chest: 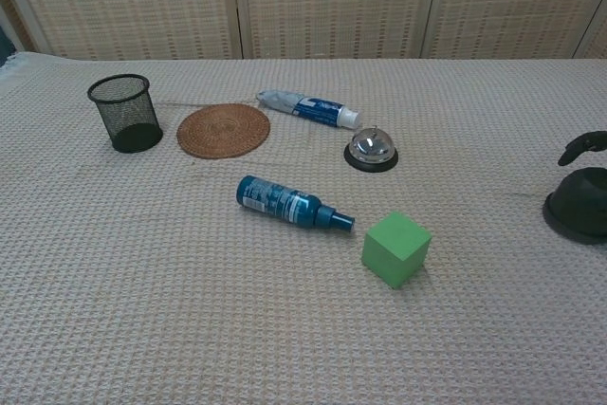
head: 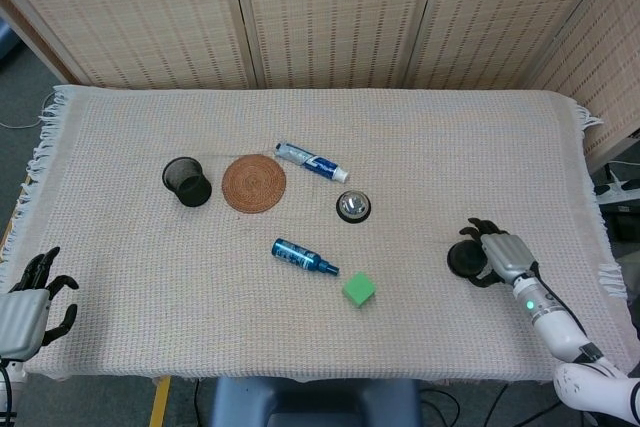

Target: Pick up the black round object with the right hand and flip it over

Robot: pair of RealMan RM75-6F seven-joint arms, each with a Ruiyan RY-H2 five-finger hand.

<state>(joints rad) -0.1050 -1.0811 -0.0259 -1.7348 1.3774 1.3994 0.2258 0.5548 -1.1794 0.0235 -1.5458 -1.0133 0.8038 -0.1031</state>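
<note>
The black round object (head: 462, 259) lies flat on the woven cloth at the table's right side; the chest view shows it cut off by the right edge (chest: 579, 206). My right hand (head: 502, 254) sits just right of it, fingers spread and arched over its rim. One dark fingertip (chest: 580, 144) hovers above the object without touching it. My left hand (head: 27, 299) hangs at the near left corner, over the table, holding nothing, its fingers apart.
Across the table's middle and left lie a green cube (head: 359, 289), a blue bottle (head: 303, 256), a silver bell (head: 352, 206), a toothpaste tube (head: 311, 161), a woven coaster (head: 254, 183) and a black mesh cup (head: 187, 181). The fringed table edge runs to the right of my right hand.
</note>
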